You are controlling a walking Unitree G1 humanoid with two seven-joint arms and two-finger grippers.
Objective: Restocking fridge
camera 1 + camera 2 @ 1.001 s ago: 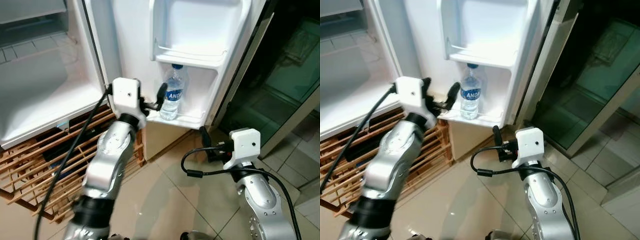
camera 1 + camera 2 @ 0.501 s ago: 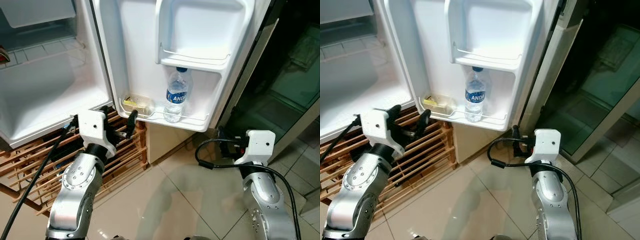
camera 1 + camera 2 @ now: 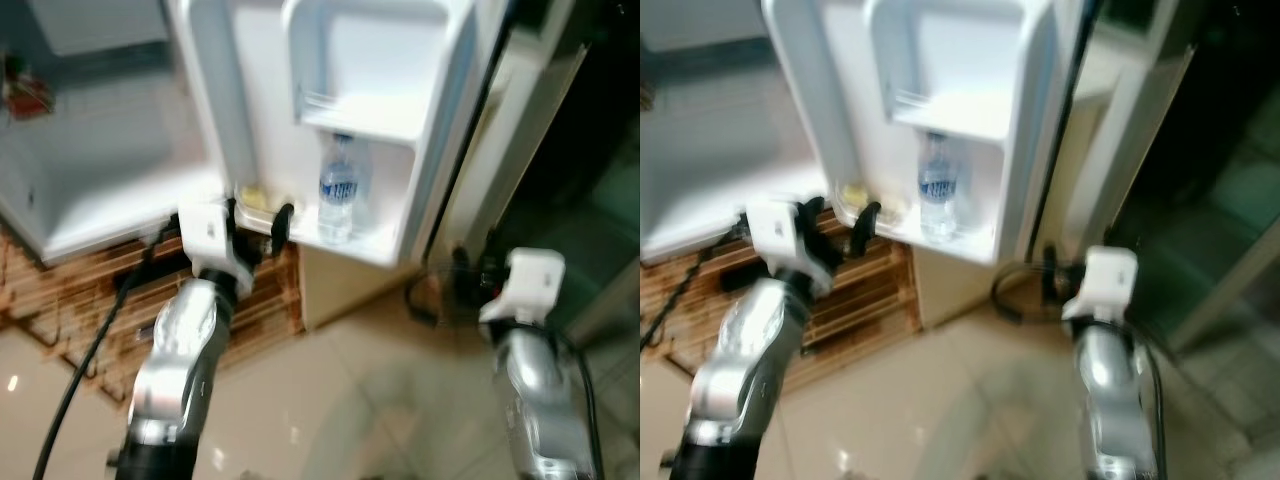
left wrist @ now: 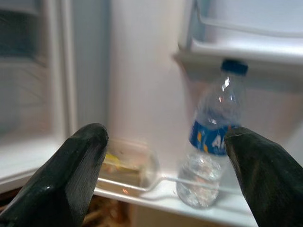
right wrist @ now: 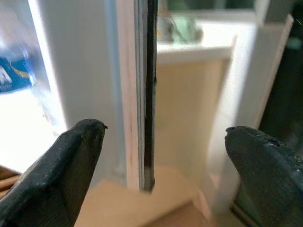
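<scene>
Nearest, over the glossy beige floor tiles (image 3: 340,400), the right gripper (image 5: 161,156) hangs low with its black fingers spread wide and empty, facing the edge of the open white fridge door (image 3: 250,90). The left gripper (image 3: 258,218) is likewise wide open and empty, just before the door's bottom shelf (image 4: 156,191). On that shelf stands a clear plastic water bottle with a blue label and cap (image 4: 213,142), upright, beside a small clear container holding something yellow (image 4: 125,165)
</scene>
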